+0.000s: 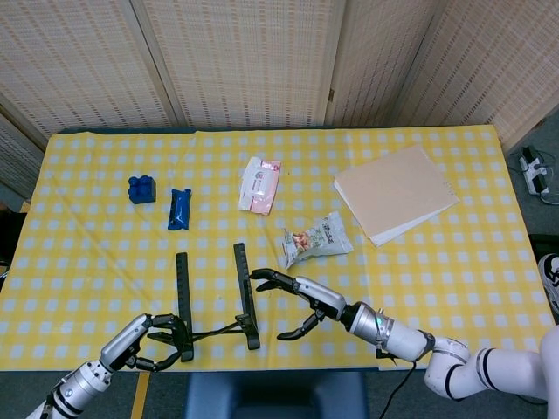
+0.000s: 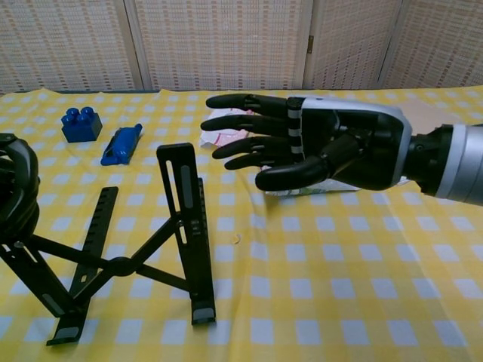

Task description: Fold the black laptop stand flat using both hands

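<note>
The black laptop stand (image 1: 214, 301) is unfolded near the table's front edge, its two bars joined by crossed struts (image 2: 121, 265). My left hand (image 1: 155, 334) curls around the near end of the left bar; the chest view shows this left hand (image 2: 16, 188) at the far left, wrapped over the bar's top. My right hand (image 1: 297, 298) hovers just right of the right bar (image 2: 187, 226) with its fingers spread and nothing in them. In the chest view the right hand (image 2: 317, 151) fills the middle, its fingertips a little short of that bar.
A blue block (image 1: 141, 188) and a blue packet (image 1: 178, 209) lie at the back left. A pack of wipes (image 1: 259, 184) and a snack bag (image 1: 316, 239) sit beyond the stand. A tan folder (image 1: 395, 192) is at the right. The table's front edge (image 1: 262, 367) is close to the stand.
</note>
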Motion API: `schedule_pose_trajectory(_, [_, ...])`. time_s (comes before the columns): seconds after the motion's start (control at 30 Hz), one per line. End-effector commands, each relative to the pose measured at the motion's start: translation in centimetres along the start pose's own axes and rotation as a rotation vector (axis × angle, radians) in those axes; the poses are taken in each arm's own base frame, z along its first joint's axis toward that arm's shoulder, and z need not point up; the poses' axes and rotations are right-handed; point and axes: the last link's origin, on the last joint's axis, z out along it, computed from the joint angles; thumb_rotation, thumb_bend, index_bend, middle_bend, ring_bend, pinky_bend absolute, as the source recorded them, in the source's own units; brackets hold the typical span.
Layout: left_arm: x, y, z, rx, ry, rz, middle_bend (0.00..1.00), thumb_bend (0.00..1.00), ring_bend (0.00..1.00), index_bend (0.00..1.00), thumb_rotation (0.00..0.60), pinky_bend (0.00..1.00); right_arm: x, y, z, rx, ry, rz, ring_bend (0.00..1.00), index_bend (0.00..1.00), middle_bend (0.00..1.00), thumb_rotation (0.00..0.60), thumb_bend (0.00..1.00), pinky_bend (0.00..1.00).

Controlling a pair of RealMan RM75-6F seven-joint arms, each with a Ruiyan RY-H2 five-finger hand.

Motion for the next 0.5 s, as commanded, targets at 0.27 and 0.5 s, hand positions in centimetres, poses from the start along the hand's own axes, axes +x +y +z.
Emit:
schedule_pose_trajectory(0.27, [-0.3, 0.4, -0.1, -0.002, -0.024, 0.007, 0.63, 0.40, 0.58, 0.49, 0.600, 0.53, -1.4, 0.9, 1.7, -0.001, -0.069, 0.004, 0.16, 0.03, 0.08, 0.600, 0.21, 0.09])
schedule_pose_trajectory(0.5, [-0.3, 0.4, 0.0, 0.000, -0.024, 0.008, 0.63, 0.40, 0.58, 0.49, 0.600, 0.53, -2.2, 1.4, 3.1, 0.007, -0.099, 0.020, 0.18, 0.03, 0.10, 0.600, 0.21, 0.09])
